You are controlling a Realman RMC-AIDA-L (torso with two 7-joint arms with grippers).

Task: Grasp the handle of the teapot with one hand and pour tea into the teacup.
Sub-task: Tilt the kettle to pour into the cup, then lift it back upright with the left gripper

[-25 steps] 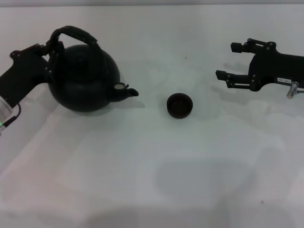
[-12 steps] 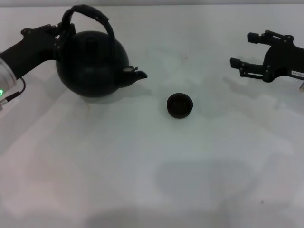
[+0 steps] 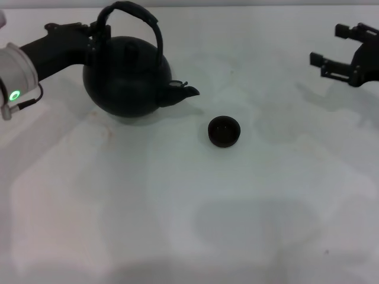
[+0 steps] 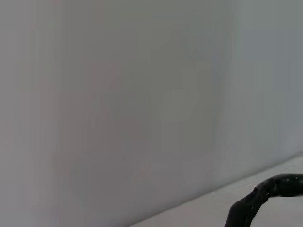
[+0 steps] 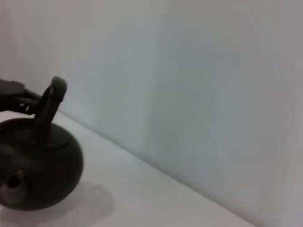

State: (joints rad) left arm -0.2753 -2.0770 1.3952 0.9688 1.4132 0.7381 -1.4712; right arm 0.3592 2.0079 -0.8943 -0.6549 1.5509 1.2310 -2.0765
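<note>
The round matte-black teapot (image 3: pixel 127 77) hangs at the far left, its short spout (image 3: pixel 188 92) pointing right toward the teacup (image 3: pixel 224 131). My left gripper (image 3: pixel 93 36) is shut on the left foot of the arched handle (image 3: pixel 139 12). The small black teacup stands alone mid-table, a short way right of and nearer than the spout tip. My right gripper (image 3: pixel 327 44) is at the far right edge, open and holding nothing. In the right wrist view the teapot (image 5: pixel 38 165) shows with its handle (image 5: pixel 49 106) upright. A piece of the handle (image 4: pixel 265 194) shows in the left wrist view.
The white table (image 3: pixel 189 225) spreads in front of the cup and pot. A pale wall (image 5: pixel 189 71) rises behind the table's far edge.
My left gripper has carried the teapot to the right and up, bringing the spout closer to the teacup. The right gripper has drawn back to the right and farther away.
</note>
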